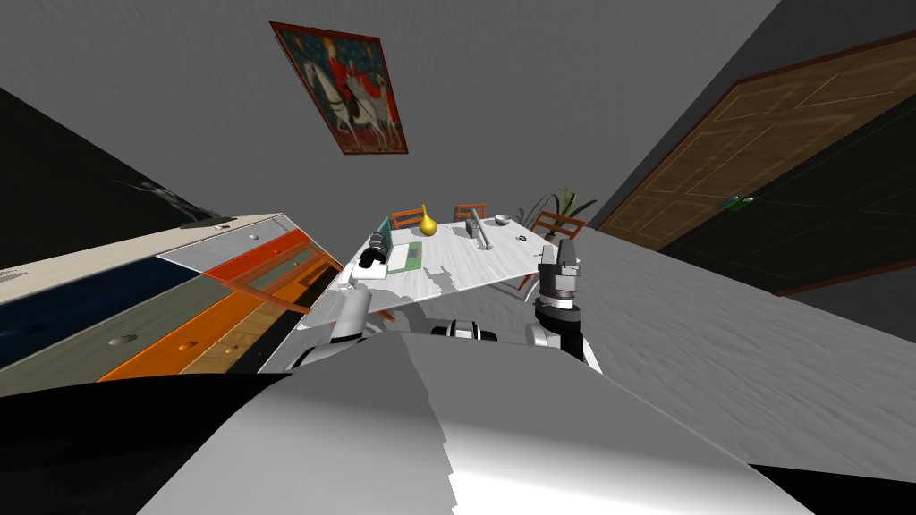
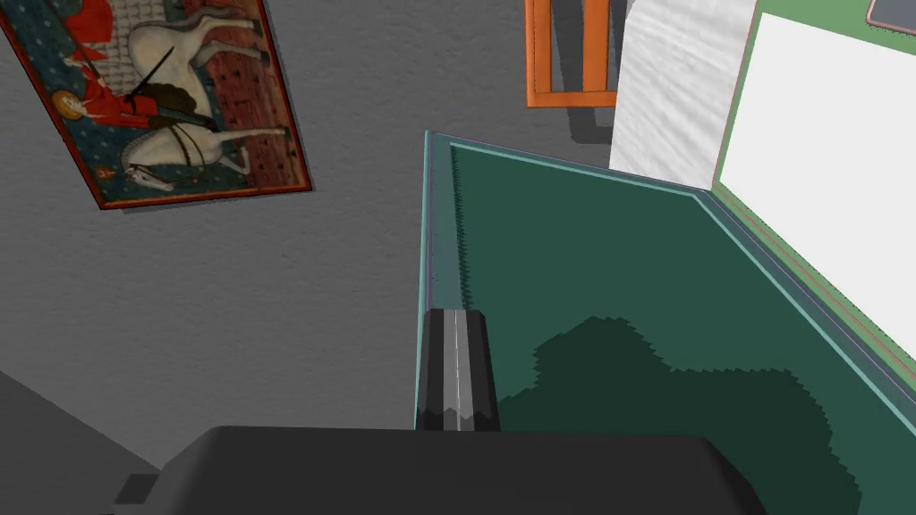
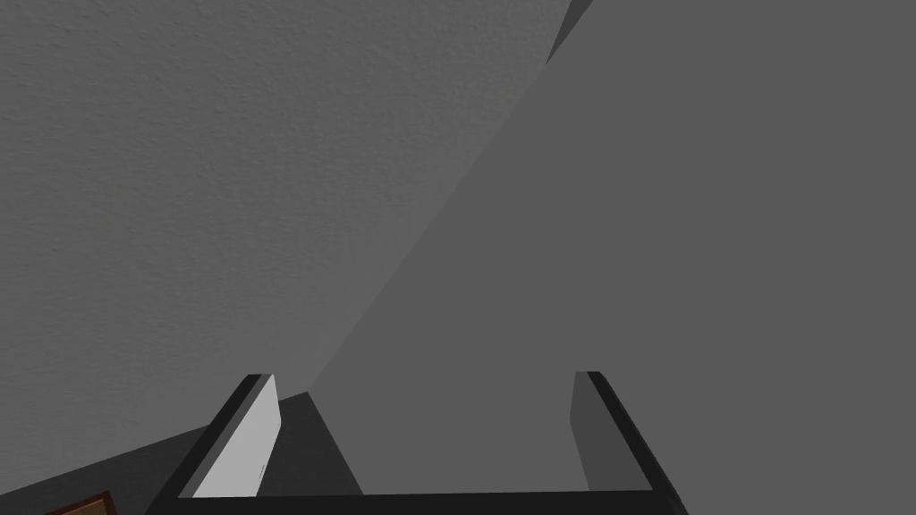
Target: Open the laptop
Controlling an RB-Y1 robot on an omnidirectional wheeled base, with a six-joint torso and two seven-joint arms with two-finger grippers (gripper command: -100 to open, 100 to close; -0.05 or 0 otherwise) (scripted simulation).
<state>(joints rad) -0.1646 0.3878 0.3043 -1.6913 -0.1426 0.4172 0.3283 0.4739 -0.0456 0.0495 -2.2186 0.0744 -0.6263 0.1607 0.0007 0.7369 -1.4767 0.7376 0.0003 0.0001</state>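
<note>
Laptop [image 1: 404, 255]: one, open, on the near left part of the white surface [image 1: 474, 264]. Base lies flat; the teal lid stands upright on its left side, dark green inner face [image 2: 626, 295] toward the base. Claws: two. Left claw [image 1: 371, 261] is at the lid, its fingers pressed together [image 2: 456, 313] and lying against the lid's free edge; can't tell if they nip it. Right claw [image 1: 556, 253] is raised at the near right edge of the surface, well apart from the laptop, fingers spread [image 3: 425, 384], holding nothing. One dresser [image 1: 179, 304] with orange, blue and grey drawer fronts sits close on the left. Mid surface: one yellow gourd-shaped vase [image 1: 428, 223] just beyond the laptop, one grey bowl [image 1: 503, 219] farther right, and some small grey items too small to name. Orange chairs: at least four, two along the far side [image 1: 407, 216], one at the right end, one on the left by the dresser. One green plant [image 1: 564, 204] behind the right-hand chair. One brown panelled door [image 1: 760, 152] on the right. One painting [image 1: 340, 87] of a rider on a white horse hangs on the grey wall [image 1: 537, 89].
</note>
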